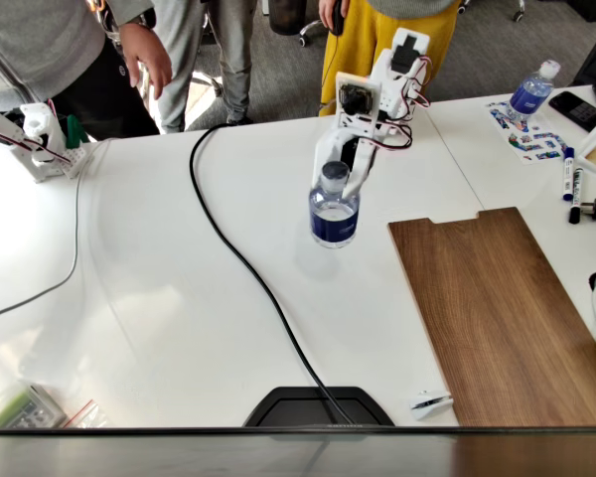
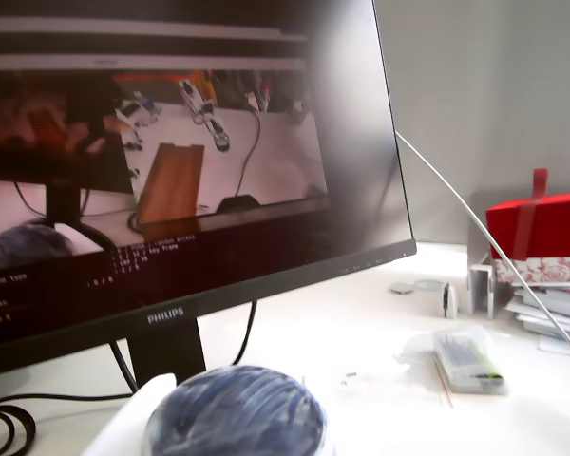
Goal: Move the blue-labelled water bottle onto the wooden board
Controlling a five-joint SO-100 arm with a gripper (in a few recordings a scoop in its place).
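The blue-labelled water bottle (image 1: 335,214) is upright at mid-table, left of the wooden board (image 1: 507,318). My white gripper (image 1: 338,181) comes down from behind and is shut round the bottle's neck. The bottle looks slightly raised, with its shadow on the table just below and to the left. A clear strip of white table separates it from the board's left edge. In the wrist view the bottle's greyish-blue top (image 2: 236,416) sits at the bottom edge, with one white finger (image 2: 125,435) beside it.
A black cable (image 1: 240,260) curves across the table to a black monitor stand (image 1: 318,405) at the front edge. A slimmer white-capped bottle (image 1: 529,94), markers (image 1: 568,179) and papers lie at the back right. People stand behind the table.
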